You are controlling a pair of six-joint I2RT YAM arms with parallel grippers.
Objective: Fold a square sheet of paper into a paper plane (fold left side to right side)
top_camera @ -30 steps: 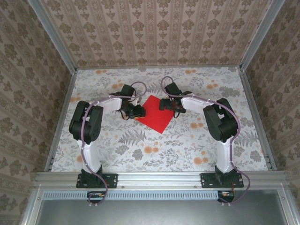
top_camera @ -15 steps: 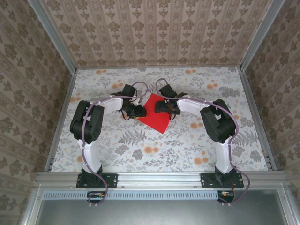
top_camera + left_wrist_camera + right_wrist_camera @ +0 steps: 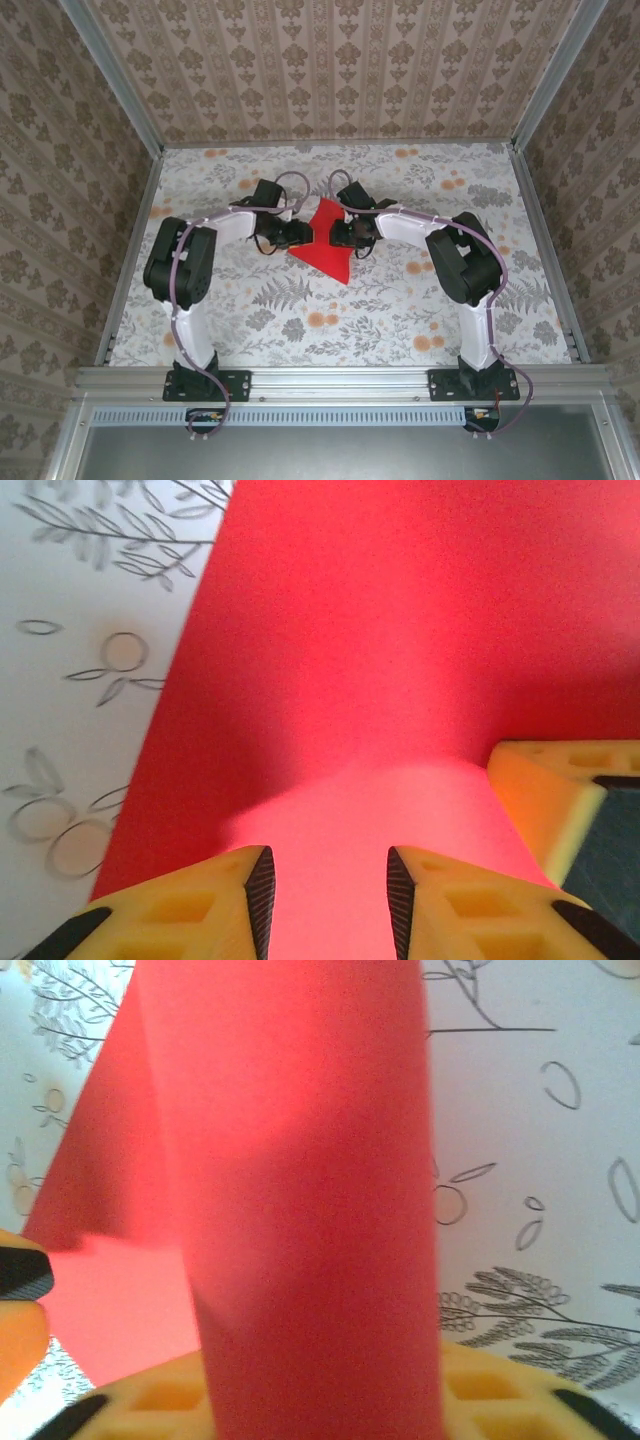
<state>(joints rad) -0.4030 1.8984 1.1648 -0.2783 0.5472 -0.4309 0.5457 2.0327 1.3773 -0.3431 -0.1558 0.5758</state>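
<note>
Since a second ago my right end effector has slid left over the sheet of paper and drawn in from wide to part open, still closing on the sheet's right corner. Seen from above, the red shape has shrunk from a full diamond to a slimmer wedge. My left end effector has hardly shifted.

The sheet lies at the middle of the flowered desk, between my two end effectors, which nearly meet over it.

From my right wrist, a band of red rises out of the jaws and curls away above the flat part of the sheet. I judge that I am taking hold of this corner so it can be carried across and laid down as a fold.

From my left wrist, the jaws stand narrowly apart, tips down on the left part of the sheet, with red showing between them. They look to rest on the paper rather than clamp it. I judge they pin that side so the sheet does not slide while the other side is pulled over.

The sheet sits corner-on. One corner points to the far side and the opposite one to the near edge, slightly right. Its long axis runs far to near along that line, probably where the crease would fall.
</note>
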